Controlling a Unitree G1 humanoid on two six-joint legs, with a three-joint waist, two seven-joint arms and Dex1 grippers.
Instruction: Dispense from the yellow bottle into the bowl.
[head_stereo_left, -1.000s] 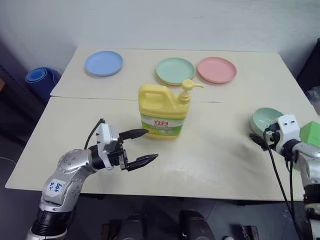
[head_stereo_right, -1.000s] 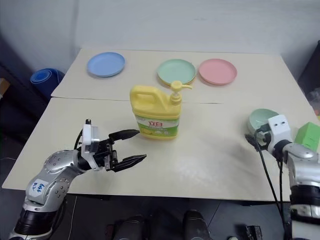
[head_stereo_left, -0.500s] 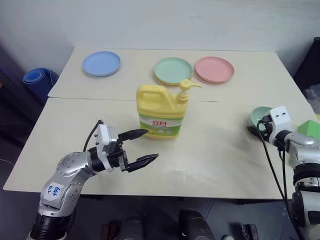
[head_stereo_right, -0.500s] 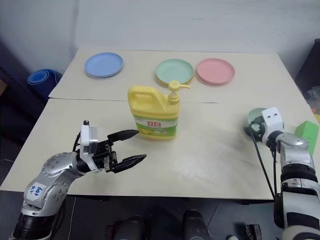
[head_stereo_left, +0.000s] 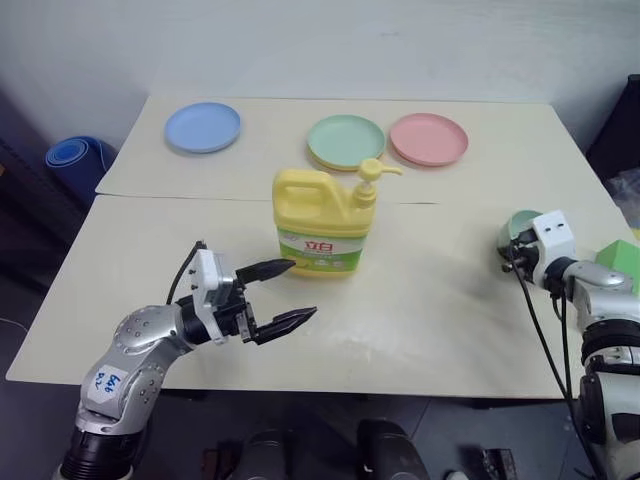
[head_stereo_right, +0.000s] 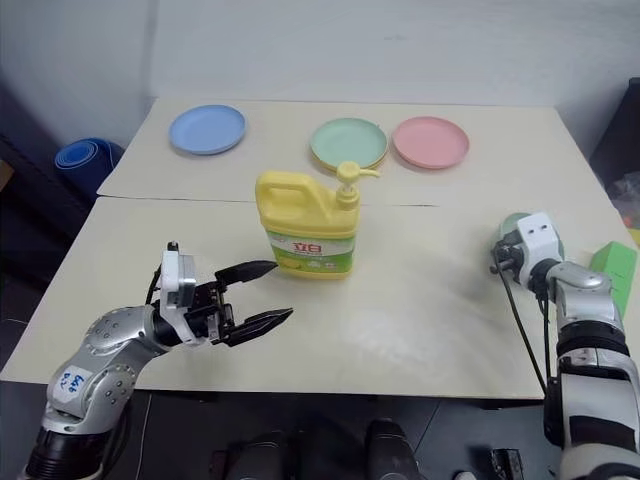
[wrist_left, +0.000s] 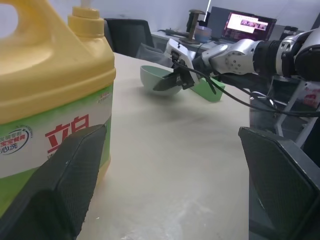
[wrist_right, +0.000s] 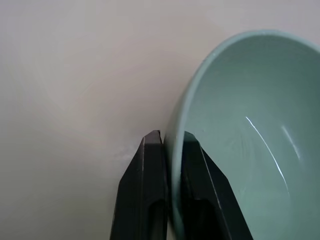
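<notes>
The yellow bottle (head_stereo_left: 325, 222) stands upright near the middle of the table (head_stereo_left: 440, 320), just on the near side of the seam between the two tabletops, its pump spout aimed toward the right edge; that leaves the bare patch under the spout as the likely spot for catching what comes out. The bowl (wrist_right: 250, 130) sits well apart from it, close to the right edge, and the right gripper (wrist_right: 167, 150) has its two fingers pinched shut on the bowl's rim, one inside the wall and one outside, a hold that suits carrying or sliding the bowl toward the bottle. The left gripper (head_stereo_left: 281, 294) hovers with its jaws spread wide just beside the bottle's near left side, holding nothing, probably ready to steady the jug or press the pump. Between bowl and bottle the tabletop is bare, so the way across looks free. A green box (head_stereo_left: 622, 264) lies beside the right arm at the right edge. Blue (head_stereo_left: 203, 126), green (head_stereo_left: 346, 140) and pink (head_stereo_left: 429, 138) plates line the far edge, out of the way.
</notes>
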